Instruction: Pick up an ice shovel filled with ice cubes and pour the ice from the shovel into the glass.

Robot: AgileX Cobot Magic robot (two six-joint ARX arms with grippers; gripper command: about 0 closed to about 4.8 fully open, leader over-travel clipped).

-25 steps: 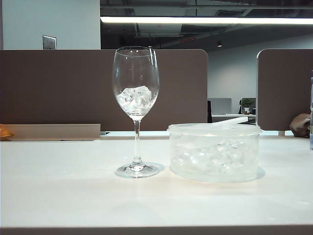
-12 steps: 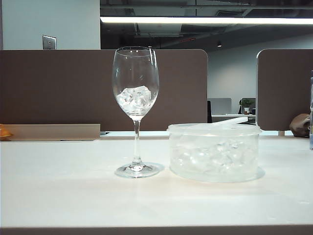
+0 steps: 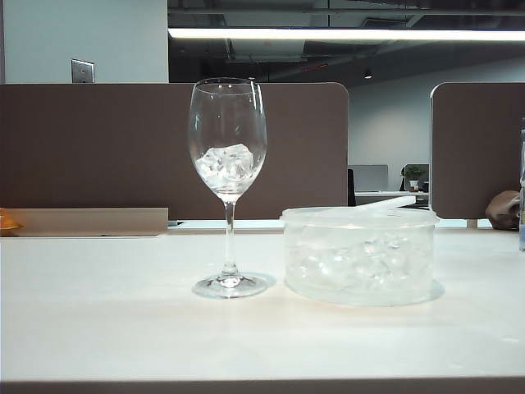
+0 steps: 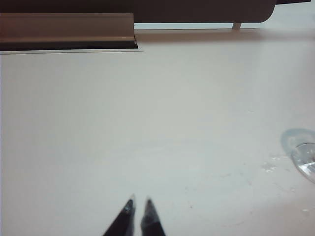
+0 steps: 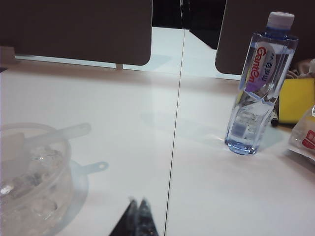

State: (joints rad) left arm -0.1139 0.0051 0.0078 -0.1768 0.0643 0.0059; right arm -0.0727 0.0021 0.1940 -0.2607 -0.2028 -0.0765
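- Jaws first: the right gripper point(image 5: 138, 204) shows only its two dark tips, pressed together with nothing between them, poised above the tabletop point(image 3: 123, 328) just right of the plastic tub point(image 5: 29, 177).
- Left gripper point(image 4: 138, 205) is likewise closed down to a sliver and holds nothing; it hangs over bare tabletop, with the foot of the glass point(image 4: 304, 156) well off to its right.
- Ice shovel point(image 5: 59, 135): one, lying in the tub with its thin flat handle resting across the rim and poking out toward the right. I judge it light and fairly stiff but thin and probably wet, so slippery; the free end of the handle past the rim looks like the place to pinch, flat faces between the jaws.
- Ice cubes: too jumbled to count. One heap sits in the tub point(image 3: 357, 263), another small clump already fills the bottom of the glass bowl point(image 3: 227, 164). They look hard, wet and apt to slide off a tilted blade.
- Glass point(image 3: 228, 148): one, upright, left of the tub and close beside it without touching. Tall, thin-stemmed and top-heavy, it seems fragile and easy to tip with a knock on the rim.
- Water bottle point(image 5: 260, 83): one, standing far right, well apart from the tub.
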